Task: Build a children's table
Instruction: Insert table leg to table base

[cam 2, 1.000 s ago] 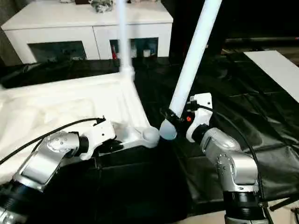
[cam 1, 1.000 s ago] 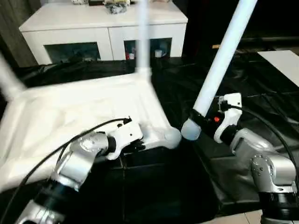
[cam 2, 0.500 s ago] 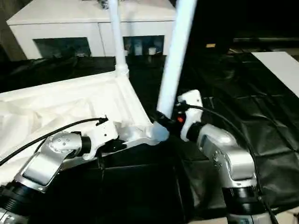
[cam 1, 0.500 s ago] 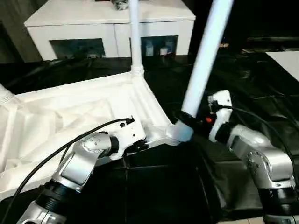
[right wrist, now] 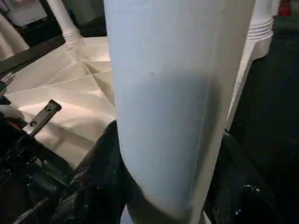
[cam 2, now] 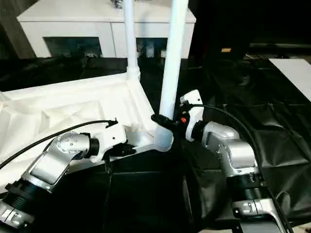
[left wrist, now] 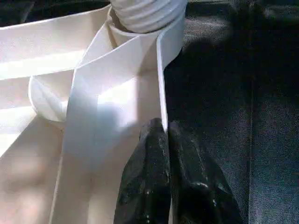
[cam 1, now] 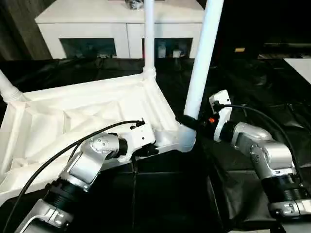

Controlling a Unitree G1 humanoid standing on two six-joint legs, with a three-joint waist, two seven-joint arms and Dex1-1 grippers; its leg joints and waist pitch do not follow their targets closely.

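The children's table lies upside down, its white top [cam 1: 73, 116] showing the ribbed underside. One leg [cam 1: 148, 34] stands screwed in at the far corner and another [cam 1: 7, 87] at the left corner. My right gripper [cam 1: 187, 120] is shut on a third leg [cam 1: 201, 63] near its lower end, with black fingers [right wrist: 105, 154] on either side. That leg stands almost upright, its base on the near right corner socket [cam 1: 184, 140]. My left gripper [left wrist: 162, 128] is shut on the thin rim [left wrist: 161, 84] of the top, next to that corner.
A white cabinet [cam 1: 121, 29] with glass-fronted compartments stands behind the table. Black sheeting [cam 1: 252, 82] covers the floor around the work. A white board [cam 1: 299, 65] lies at the far right edge.
The held leg has swung from a rightward tilt to nearly upright, and its base has moved left onto the corner socket. The left gripper keeps its hold. The camera has shifted.
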